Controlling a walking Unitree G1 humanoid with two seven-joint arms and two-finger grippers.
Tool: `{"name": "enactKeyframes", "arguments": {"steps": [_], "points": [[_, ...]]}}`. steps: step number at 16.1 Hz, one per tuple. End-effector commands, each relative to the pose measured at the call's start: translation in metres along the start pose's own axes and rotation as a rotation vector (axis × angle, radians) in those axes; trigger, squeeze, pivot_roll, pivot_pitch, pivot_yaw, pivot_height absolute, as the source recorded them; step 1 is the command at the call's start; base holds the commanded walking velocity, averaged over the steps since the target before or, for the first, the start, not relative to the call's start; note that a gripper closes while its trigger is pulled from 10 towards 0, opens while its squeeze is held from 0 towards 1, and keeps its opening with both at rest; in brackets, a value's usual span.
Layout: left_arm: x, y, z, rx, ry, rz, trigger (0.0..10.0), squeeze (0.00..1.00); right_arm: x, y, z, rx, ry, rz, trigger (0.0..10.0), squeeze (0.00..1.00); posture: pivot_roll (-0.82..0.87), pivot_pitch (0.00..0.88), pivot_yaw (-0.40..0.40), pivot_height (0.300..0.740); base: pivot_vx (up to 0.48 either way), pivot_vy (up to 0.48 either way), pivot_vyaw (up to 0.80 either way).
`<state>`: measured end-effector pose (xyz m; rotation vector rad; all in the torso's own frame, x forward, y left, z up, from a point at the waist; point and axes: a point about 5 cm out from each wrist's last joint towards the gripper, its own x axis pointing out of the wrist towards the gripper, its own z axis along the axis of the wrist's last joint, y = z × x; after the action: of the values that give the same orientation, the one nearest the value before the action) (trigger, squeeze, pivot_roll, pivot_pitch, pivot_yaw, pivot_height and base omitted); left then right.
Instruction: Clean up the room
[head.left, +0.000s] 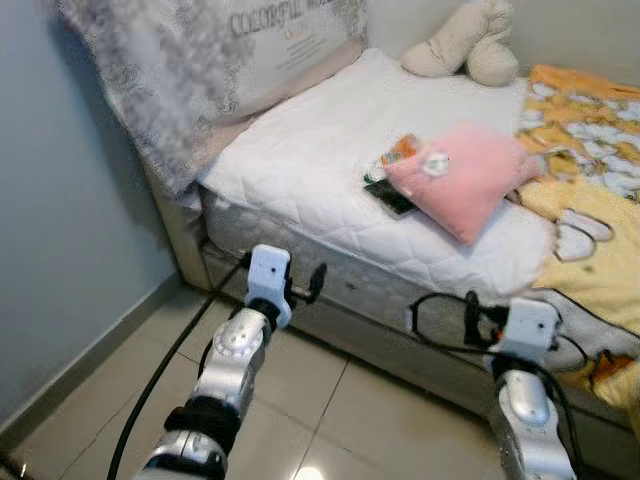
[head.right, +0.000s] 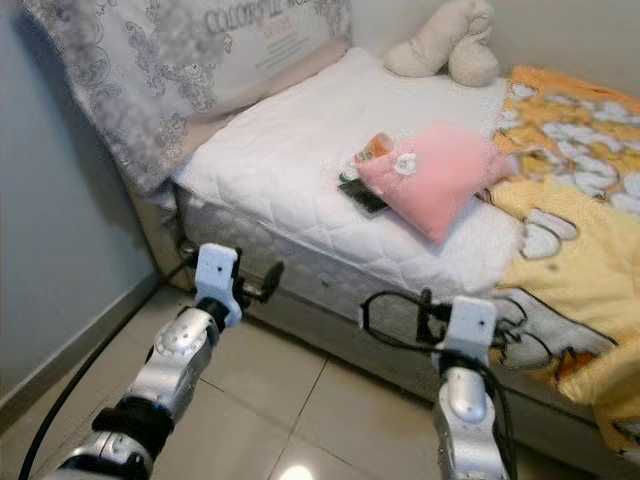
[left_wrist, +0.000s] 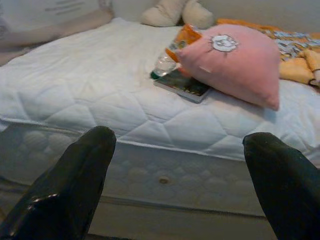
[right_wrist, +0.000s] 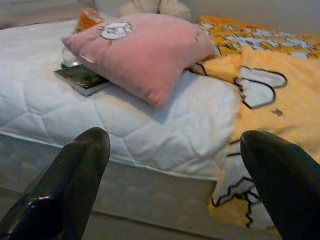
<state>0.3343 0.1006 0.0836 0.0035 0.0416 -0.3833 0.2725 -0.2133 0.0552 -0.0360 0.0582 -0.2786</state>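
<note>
Bed: white quilted mattress (head.left: 300, 170) against the grey wall, seen across its long edge from the tiled floor (head.left: 330, 400).
Pink cushion: soft square pink cushion with a small white emblem (head.left: 465, 175) lies near the mattress edge, tilted, resting partly on a dark flat book (left_wrist: 184, 85).
Bottle: clear plastic bottle with an orange label (left_wrist: 170, 55) lies touching the cushion's left side; the head views show only its orange label end, the left wrist view shows the clear body too.
Blanket: yellow cartoon-print blanket (right_wrist: 270, 95) covers the robot's right part of the bed and hangs over the edge.
Plush: cream stuffed toy (head.left: 470, 45) at the far corner by the wall.
Pillow: large grey-patterned pillow in printed plastic wrap (head.left: 190, 70) propped at the head end.
Left gripper (left_wrist: 180, 165): raised before the mattress side, fingers spread wide, empty.
Right gripper (right_wrist: 175, 165): raised likewise facing cushion and blanket, fingers apart, empty.
Cable: black cable (head.left: 150, 390) hangs from the left gripper beside the left arm.
</note>
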Motion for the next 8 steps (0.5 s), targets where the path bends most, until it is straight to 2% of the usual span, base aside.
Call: {"name": "enactKeyframes", "arguments": {"steps": [1, 2, 4, 5, 8], "points": [[0.005, -0.0028, 0.0097, 0.027, -0.035, -0.015, 10.0, 0.0, 0.0001, -0.0021, -0.0015, -0.01, 0.01, -0.012, 10.0, 0.0, 0.14, 0.0, 0.015, 0.74, 0.0, 0.0, -0.67], [0.0063, -0.0029, 0.0099, 0.06, -0.028, -0.004, 10.0, 0.0, 0.0008, -0.0025, -0.001, -0.004, 0.013, -0.024, 10.0, 0.0, 0.14, 0.0, 0.015, 0.74, 0.0, 0.0, -0.67], [0.0062, -0.0046, 0.0108, 0.05, -0.037, -0.027, 10.0, 0.0, 0.0012, -0.0014, 0.0004, -0.009, 0.0, -0.006, 10.0, 0.0, 0.13, 0.0, 0.019, 0.74, 0.0, 0.0, -0.67], [0.0062, -0.0051, 0.0092, 0.005, -0.03, -0.034, 10.0, 0.0, 0.0012, -0.0018, 0.002, -0.015, -0.014, -0.009, 10.0, 0.0, 0.13, 0.0, 0.018, 0.74, 0.315, 0.36, 0.0], [0.0093, -0.0041, 0.0141, 0.0, -0.052, -0.021, 10.0, 0.0, 0.0057, 0.0017, 0.0066, -0.034, -0.027, 0.004, 10.0, 0.0, 0.13, 0.0, 0.013, 0.74, 0.396, 0.27, 0.0]]}}
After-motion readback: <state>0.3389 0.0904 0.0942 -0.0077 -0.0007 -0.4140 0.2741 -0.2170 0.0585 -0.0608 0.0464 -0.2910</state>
